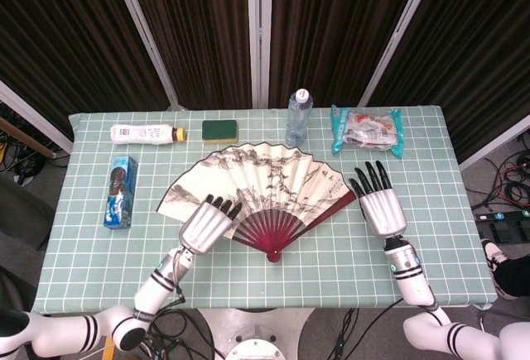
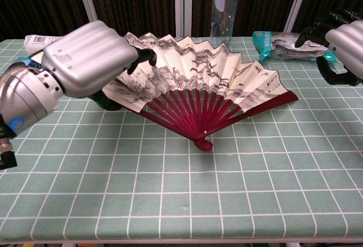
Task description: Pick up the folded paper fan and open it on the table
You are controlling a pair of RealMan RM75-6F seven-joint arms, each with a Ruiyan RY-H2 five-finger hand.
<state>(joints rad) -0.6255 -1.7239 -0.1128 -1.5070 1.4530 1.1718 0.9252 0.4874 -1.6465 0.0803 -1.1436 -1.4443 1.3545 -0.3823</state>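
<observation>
The paper fan (image 1: 257, 182) lies spread wide on the green checked table (image 1: 331, 252), painted side up. Its red ribs meet at a pivot (image 1: 273, 255) toward the near edge. My left hand (image 1: 205, 224) is at the fan's left guard, with dark fingers (image 2: 142, 57) over the top of the paper (image 2: 198, 76) and the thumb under it, so it grips that edge. My right hand (image 1: 383, 207) hovers just right of the fan's right guard, fingers spread, touching nothing. In the chest view the right hand (image 2: 347, 45) is clear of the fan.
Behind the fan stands a water bottle (image 1: 298, 117), close to its top edge. A green sponge (image 1: 220, 131) and a lying white bottle (image 1: 146, 133) sit at the back left. A blue box (image 1: 121, 191) lies at the left, a snack packet (image 1: 367, 128) at the back right.
</observation>
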